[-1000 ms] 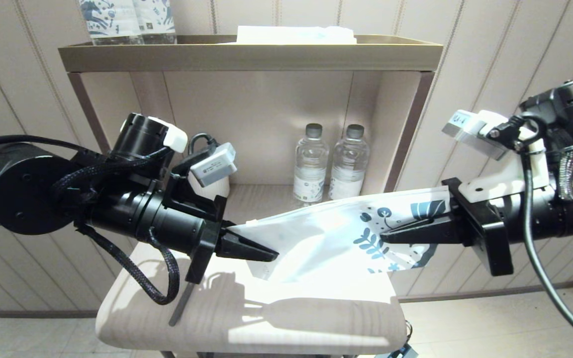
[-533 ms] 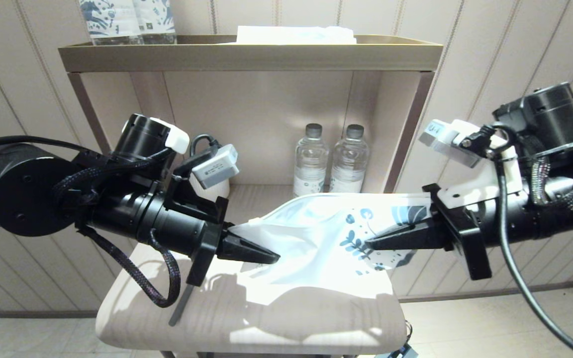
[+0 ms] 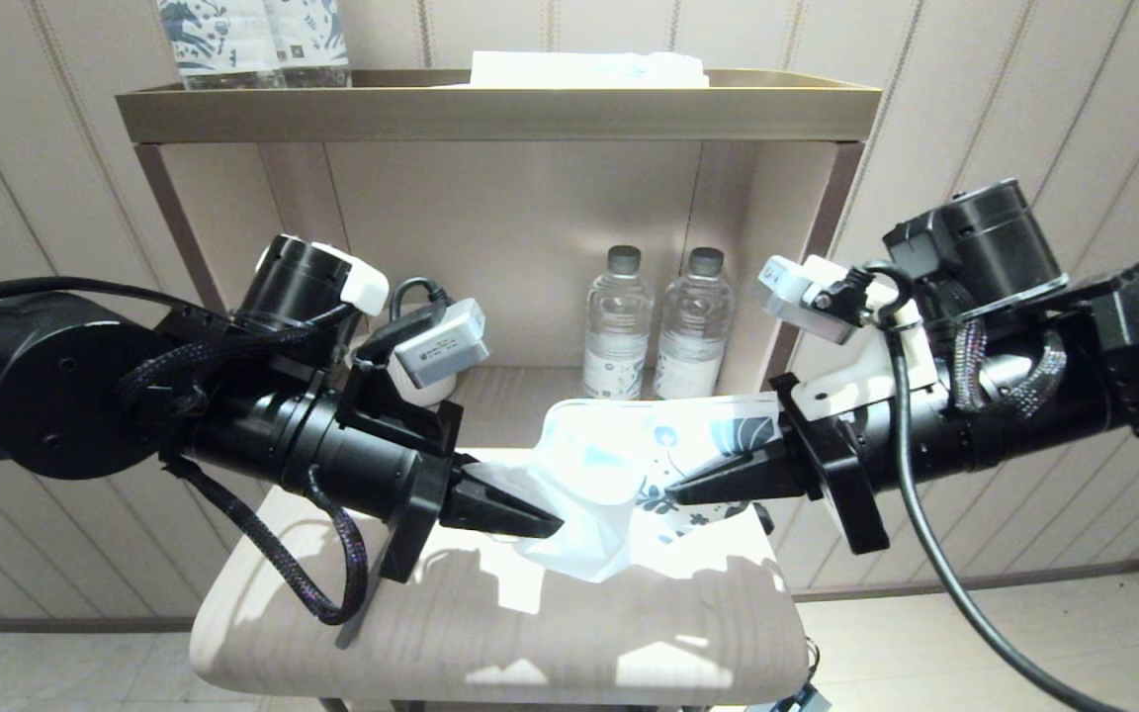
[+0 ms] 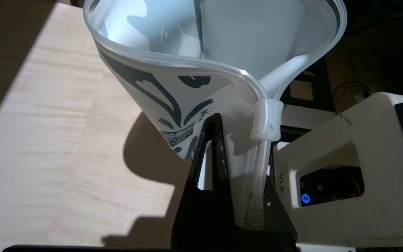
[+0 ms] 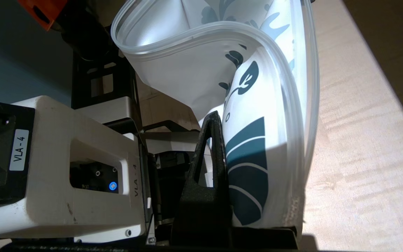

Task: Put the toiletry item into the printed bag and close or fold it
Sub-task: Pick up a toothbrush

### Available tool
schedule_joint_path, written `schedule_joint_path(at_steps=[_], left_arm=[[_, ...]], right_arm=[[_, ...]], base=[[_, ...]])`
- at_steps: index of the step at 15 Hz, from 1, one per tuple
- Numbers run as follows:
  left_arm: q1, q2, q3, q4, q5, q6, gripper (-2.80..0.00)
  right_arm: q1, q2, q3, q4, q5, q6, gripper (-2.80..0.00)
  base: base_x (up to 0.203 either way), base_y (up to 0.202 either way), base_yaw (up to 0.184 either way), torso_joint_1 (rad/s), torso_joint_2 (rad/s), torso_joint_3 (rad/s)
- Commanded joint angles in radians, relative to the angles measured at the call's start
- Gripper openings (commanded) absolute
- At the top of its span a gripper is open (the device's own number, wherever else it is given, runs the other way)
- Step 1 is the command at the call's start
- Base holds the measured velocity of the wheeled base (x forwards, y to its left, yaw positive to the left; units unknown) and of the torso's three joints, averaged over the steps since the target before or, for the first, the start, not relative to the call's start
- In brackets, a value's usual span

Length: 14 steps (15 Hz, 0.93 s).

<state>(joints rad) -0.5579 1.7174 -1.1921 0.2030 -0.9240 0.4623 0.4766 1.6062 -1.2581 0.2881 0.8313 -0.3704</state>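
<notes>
The head camera sits high and looks forward and down over both black arms onto the pale wood-grain bench (image 3: pixel 490 633), with the beige open shelf unit (image 3: pixel 490 114) behind it. Each wrist camera rides just behind its own jaws, very near, looking along them toward the other arm. All three views share the white plastic zip pouch printed with dark blue leaves (image 3: pixel 619 475) (image 4: pixel 173 101) (image 5: pixel 247 115) and the bench top beneath.

Printed bag (image 3: pixel 619 475) above stool (image 3: pixel 490 633), before water bottles (image 3: pixel 654 326).
</notes>
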Motion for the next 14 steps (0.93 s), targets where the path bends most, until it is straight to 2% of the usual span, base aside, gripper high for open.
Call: schedule_joint_path(at_steps=[1,8,9,14], left_arm=[[-0.002,0.002,0.0,0.001,-0.006,0.002,-2.8],[-0.002,0.002,-0.002,0.001,-0.001,0.002,-2.8],[-0.002,-0.001,0.006,0.001,-0.001,0.004,0.0],[-0.002,-0.003,0.012,-0.028,0.001,0.0,0.0]], right_arm=[[0.005,0.017,-0.004,0.002,0.005,-0.004,-2.8],[-0.007,-0.009,0.005,0.008,0.003,-0.004,-2.8],[-0.006,-0.009,0.005,0.008,0.003,-0.004,-2.8],[-0.007,-0.017,0.011,0.008,0.002,-0.004,-2.8]], base=[[0.0,0.0,0.0,0.0,0.0,0.0],[0.0,0.0,0.0,0.0,0.0,0.0],[0.0,0.0,0.0,0.0,0.0,0.0],[0.0,0.0,0.0,0.0,0.0,0.0]])
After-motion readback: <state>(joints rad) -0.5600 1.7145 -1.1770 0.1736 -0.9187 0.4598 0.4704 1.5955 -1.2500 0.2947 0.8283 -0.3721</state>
